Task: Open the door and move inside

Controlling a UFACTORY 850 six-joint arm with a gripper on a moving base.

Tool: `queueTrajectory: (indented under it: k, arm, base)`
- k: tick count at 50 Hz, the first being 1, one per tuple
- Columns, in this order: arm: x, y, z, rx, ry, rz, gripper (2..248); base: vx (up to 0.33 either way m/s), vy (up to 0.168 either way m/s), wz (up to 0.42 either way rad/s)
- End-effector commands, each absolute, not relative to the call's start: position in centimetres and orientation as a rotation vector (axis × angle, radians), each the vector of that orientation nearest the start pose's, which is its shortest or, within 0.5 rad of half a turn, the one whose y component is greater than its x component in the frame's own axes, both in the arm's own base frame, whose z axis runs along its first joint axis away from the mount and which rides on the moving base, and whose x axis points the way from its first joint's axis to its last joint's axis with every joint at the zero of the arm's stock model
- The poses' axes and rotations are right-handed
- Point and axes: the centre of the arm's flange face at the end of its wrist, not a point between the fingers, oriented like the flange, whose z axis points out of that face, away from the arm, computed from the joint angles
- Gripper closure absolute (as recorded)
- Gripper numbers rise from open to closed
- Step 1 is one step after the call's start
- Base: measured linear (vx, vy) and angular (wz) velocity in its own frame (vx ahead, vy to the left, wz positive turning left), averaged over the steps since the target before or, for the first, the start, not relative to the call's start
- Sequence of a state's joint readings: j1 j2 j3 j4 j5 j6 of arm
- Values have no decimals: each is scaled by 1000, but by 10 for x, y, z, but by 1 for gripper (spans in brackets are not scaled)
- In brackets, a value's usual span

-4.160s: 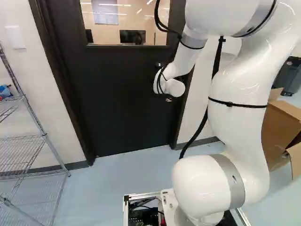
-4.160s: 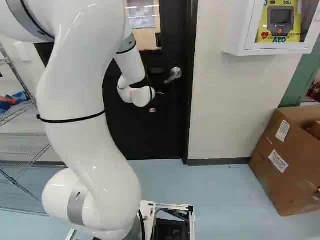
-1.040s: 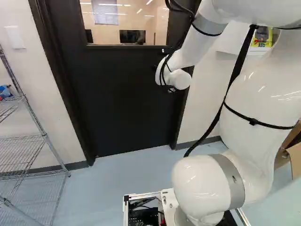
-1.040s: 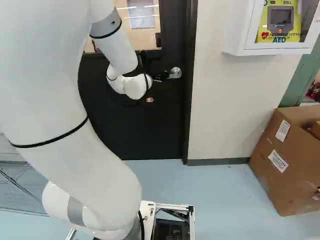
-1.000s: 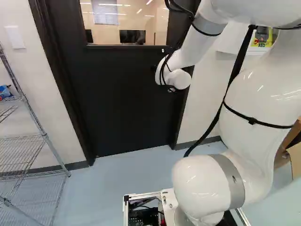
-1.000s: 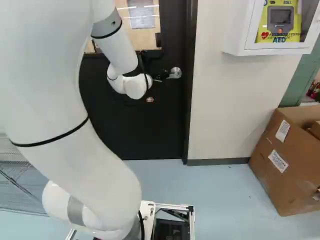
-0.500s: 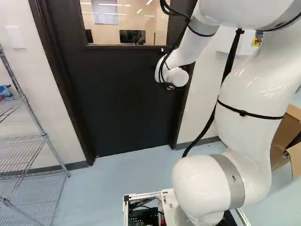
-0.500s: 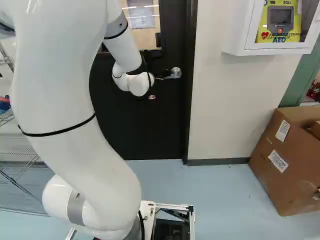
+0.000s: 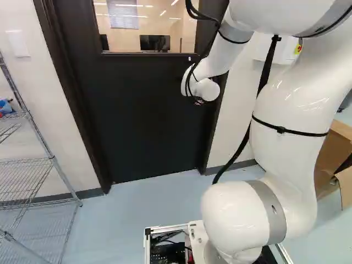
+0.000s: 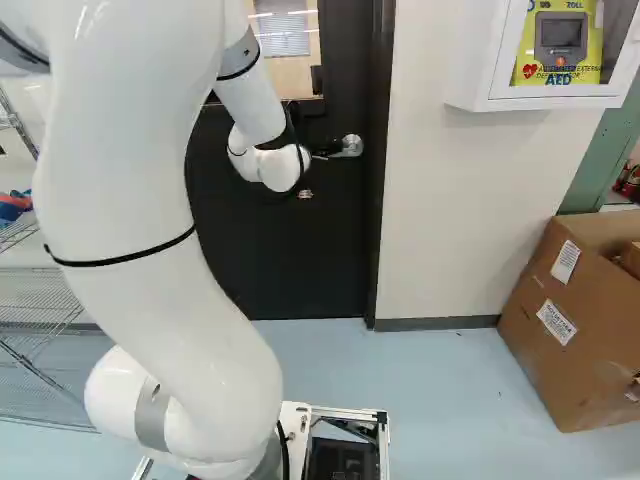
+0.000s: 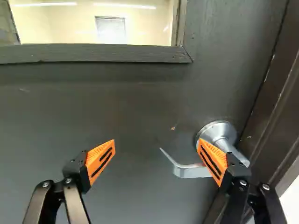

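On the door (image 11: 135, 107) curves a metal handle (image 11: 190, 171).

The flat door (image 9: 137, 121) is looking solid black (bar one tiny tan fleck (image 11: 173, 128)), and its curved metal lever (image 11: 191, 171) is gleaming silver. Wedge-shaped orange pads (image 11: 93, 156) are carrying slanting black stripes. The rounded, glossy white arm (image 10: 130, 190) is wearing grey bands (image 10: 153, 413) and thin black straps (image 9: 289, 131). The floor (image 10: 430, 400) is showing pale blue; the boxy brown cardboard carton (image 10: 560, 380) is bearing white rectangular labels (image 10: 556, 322).
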State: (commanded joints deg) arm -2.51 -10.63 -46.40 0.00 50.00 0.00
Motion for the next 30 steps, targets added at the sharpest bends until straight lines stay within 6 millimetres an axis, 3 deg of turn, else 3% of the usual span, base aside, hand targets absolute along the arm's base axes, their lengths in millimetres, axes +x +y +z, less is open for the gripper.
queueTrajectory:
  k: [30]
  arm:
    - [540, -27, 450, -2389, 59, -2089, 3]
  base:
    - [0, 0, 0]
